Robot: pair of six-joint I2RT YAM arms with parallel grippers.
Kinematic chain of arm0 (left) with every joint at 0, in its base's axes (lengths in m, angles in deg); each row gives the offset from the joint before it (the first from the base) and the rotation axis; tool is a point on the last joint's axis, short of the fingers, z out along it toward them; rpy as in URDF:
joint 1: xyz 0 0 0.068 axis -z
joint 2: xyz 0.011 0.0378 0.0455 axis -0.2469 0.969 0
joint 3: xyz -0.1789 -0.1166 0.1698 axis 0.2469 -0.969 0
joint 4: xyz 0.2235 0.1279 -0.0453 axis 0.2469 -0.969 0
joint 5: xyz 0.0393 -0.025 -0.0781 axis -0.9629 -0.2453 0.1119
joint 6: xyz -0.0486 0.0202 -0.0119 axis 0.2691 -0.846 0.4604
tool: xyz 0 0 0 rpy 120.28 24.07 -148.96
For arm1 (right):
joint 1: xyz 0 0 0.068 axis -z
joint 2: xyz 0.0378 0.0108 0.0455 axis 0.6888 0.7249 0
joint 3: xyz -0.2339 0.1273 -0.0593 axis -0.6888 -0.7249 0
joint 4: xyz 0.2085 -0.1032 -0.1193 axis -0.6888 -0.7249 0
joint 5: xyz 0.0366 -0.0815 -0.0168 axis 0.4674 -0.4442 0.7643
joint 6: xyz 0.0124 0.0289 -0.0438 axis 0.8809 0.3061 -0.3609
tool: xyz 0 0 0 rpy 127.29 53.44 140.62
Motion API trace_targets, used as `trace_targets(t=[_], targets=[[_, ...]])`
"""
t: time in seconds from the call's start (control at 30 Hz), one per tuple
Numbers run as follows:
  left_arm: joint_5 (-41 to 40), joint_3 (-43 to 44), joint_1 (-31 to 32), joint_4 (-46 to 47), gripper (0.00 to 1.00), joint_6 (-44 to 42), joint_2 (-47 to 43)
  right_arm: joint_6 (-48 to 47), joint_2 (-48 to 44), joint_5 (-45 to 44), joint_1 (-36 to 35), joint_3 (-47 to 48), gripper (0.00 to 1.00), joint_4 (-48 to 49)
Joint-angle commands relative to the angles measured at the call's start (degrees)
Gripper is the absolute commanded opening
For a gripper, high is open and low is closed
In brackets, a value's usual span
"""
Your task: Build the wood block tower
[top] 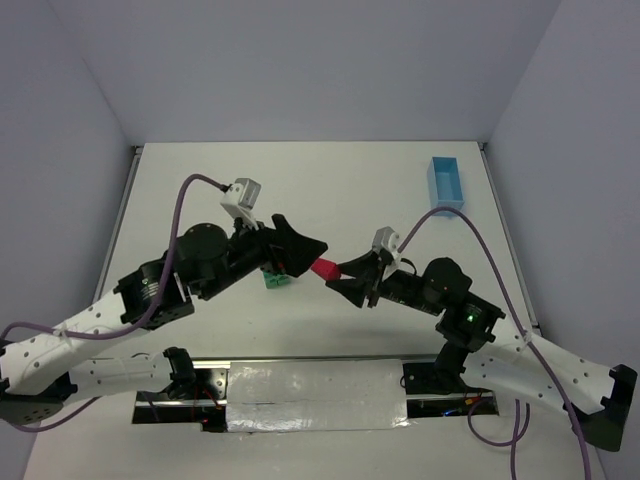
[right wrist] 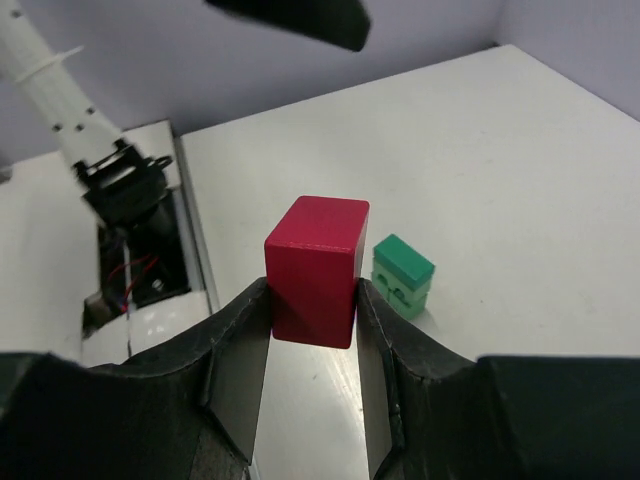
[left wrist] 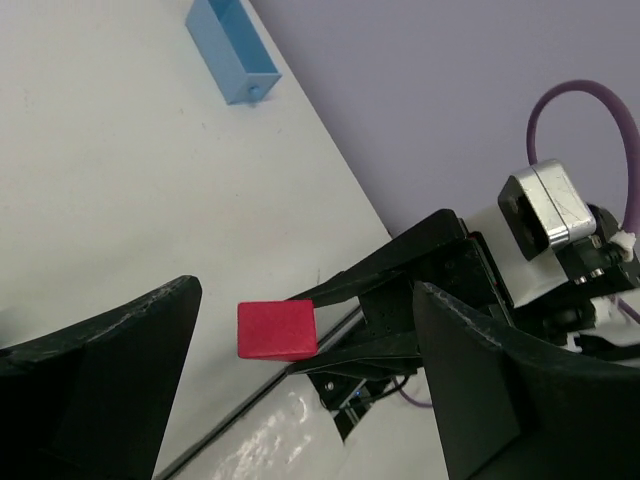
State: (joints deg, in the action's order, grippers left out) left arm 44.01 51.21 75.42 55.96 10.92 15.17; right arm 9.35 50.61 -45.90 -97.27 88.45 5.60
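My right gripper (top: 335, 272) is shut on a red block (top: 324, 269), holding it in the air above the table; in the right wrist view the red block (right wrist: 315, 270) sits between both pads. A small stack of green blocks (top: 276, 279) stands on the table under my left arm, and shows in the right wrist view (right wrist: 403, 275) just behind the red block. My left gripper (top: 300, 245) is open and empty, its jaws wide apart, facing the red block (left wrist: 277, 330) from the left.
A light blue plastic box (top: 446, 182) lies at the far right of the white table (top: 330, 190), also in the left wrist view (left wrist: 232, 52). A reflective strip (top: 315, 388) runs along the near edge between the arm bases.
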Motion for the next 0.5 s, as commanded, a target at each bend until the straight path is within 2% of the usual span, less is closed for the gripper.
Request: trace_targets(t=[0.0,0.2,0.47], targets=[[5.9,0.5,0.1,-3.4,0.99,-2.0,-2.7,-8.4,-2.3,13.5,0.2,3.4,0.04,-4.6],[16.0,-5.7,0.1,1.2,0.99,6.2,-8.1,-13.5,-6.4,20.0,0.0,3.0,0.01,-4.5],[20.1,-10.2,0.1,3.5,0.95,13.5,-6.4,-17.0,-3.3,23.8,0.0,6.7,0.01,-4.0]])
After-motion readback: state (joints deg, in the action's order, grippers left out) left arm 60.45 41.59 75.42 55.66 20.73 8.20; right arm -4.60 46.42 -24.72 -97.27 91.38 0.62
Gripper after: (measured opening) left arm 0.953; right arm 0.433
